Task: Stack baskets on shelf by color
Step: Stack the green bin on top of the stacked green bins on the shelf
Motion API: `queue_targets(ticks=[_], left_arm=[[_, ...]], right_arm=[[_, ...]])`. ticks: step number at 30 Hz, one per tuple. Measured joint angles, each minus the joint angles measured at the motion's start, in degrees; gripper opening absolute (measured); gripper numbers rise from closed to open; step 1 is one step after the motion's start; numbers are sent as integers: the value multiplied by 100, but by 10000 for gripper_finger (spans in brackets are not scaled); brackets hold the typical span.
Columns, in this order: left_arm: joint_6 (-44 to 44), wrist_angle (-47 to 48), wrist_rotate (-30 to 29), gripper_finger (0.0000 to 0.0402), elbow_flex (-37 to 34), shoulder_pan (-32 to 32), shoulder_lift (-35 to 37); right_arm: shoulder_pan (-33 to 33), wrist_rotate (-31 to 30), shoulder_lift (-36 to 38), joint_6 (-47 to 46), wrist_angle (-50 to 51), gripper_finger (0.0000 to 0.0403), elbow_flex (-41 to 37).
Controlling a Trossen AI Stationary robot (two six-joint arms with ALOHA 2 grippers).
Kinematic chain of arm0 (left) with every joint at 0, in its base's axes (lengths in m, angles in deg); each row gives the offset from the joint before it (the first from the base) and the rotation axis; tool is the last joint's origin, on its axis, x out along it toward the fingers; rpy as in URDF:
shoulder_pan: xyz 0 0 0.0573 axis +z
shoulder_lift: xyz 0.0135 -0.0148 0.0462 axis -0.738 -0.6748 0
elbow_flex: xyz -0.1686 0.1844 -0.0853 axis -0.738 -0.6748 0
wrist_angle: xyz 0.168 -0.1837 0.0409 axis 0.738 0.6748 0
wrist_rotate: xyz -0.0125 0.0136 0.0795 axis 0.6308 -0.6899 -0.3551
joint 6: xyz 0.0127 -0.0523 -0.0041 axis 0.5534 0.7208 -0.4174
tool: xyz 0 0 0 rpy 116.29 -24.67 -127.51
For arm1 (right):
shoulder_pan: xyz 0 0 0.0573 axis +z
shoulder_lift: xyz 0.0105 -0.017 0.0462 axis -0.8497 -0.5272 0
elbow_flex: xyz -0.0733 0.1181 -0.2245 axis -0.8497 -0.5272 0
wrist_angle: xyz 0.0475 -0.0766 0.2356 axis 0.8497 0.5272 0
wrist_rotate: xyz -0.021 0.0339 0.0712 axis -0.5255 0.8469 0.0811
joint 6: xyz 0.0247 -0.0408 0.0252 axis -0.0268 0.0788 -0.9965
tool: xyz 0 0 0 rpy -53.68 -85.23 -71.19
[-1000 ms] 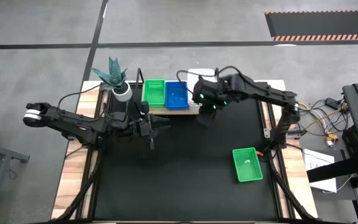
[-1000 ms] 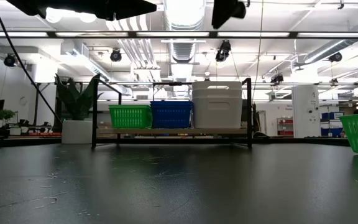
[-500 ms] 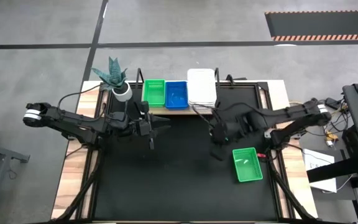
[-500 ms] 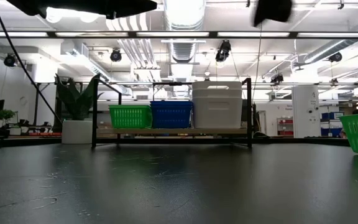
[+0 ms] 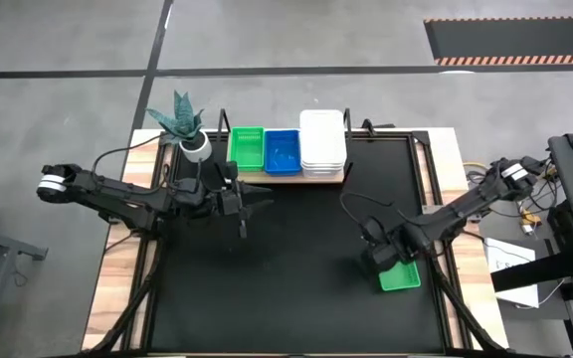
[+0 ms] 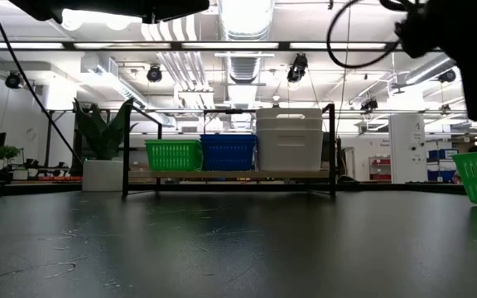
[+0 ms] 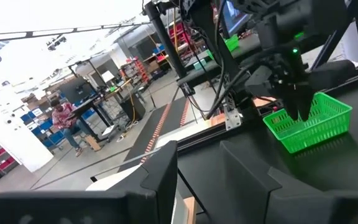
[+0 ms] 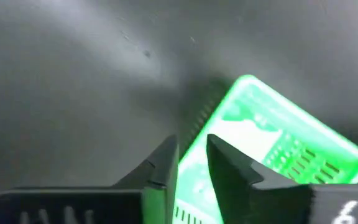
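The right gripper's (image 8: 191,168) slightly parted fingers hover above the near rim of the loose green basket (image 5: 402,275), lying lengthwise on the table's right side, far from the idle left gripper (image 5: 252,199).

Black-topped counter (image 5: 267,288). Wooden shelf (image 5: 285,175) against its far edge, carrying green basket (image 5: 246,148), blue basket (image 5: 282,150) and a stack of white baskets (image 5: 322,142) in a row. Potted plant (image 5: 189,131) at far-left corner. One green basket (image 5: 402,274) near right edge.
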Motion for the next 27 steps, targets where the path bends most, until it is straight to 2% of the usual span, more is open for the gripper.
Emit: queue_targets(ticks=[7, 12, 22, 27], left_arm=[[160, 11, -2, 105, 0, -2, 0], [180, 7, -6, 105, 0, -17, 0], [295, 6, -6, 105, 0, -20, 0], [333, 6, -6, 105, 0, -20, 0]], right_arm=[[153, -37, -282, -439, -26, 148, -109], [153, -35, -579, -434, -26, 180, -112], [148, -37, -695, -437, -21, 186, -112], [142, -396, -835, -439, -49, 178, -309]])
